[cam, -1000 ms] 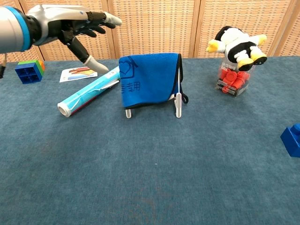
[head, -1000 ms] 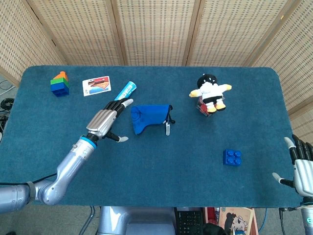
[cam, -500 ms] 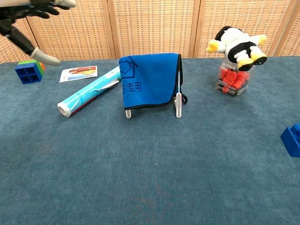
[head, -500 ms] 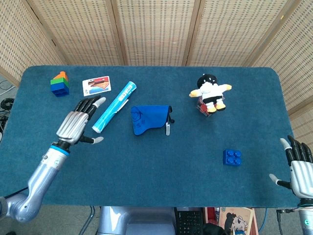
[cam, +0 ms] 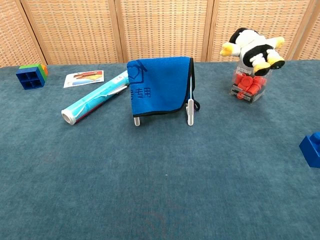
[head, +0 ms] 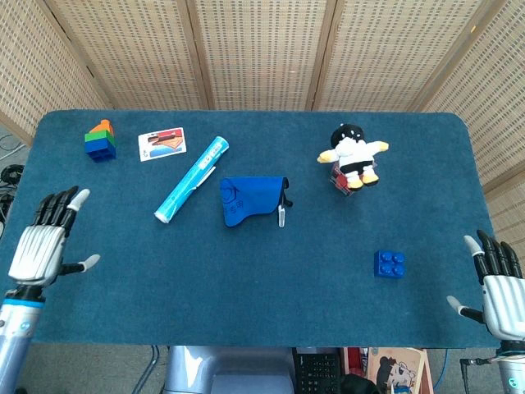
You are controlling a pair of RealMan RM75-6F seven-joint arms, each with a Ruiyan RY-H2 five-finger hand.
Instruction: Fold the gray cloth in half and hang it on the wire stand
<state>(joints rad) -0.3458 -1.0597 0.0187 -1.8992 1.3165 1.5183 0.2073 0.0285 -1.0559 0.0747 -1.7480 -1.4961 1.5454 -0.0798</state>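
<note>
A blue cloth (head: 248, 199) (cam: 159, 86) hangs folded over the wire stand (cam: 189, 112) near the table's middle; the stand's white feet show below the cloth's hem. In the head view my left hand (head: 45, 238) hovers at the table's left edge, fingers spread, holding nothing. Far from the cloth, my right hand (head: 497, 283) sits off the front right corner, also spread and empty. Neither hand appears in the chest view.
A light-blue rolled tube (head: 191, 190) lies left of the stand. A card (head: 162, 144) and stacked bricks (head: 101, 140) sit at the back left. A plush penguin on a red-filled container (head: 353, 158) stands back right; a blue brick (head: 389, 263) lies front right.
My left hand has pulled back from beside the cloth to the table's left edge and left the chest view. The right hand has barely moved. The cloth stays on the stand.
</note>
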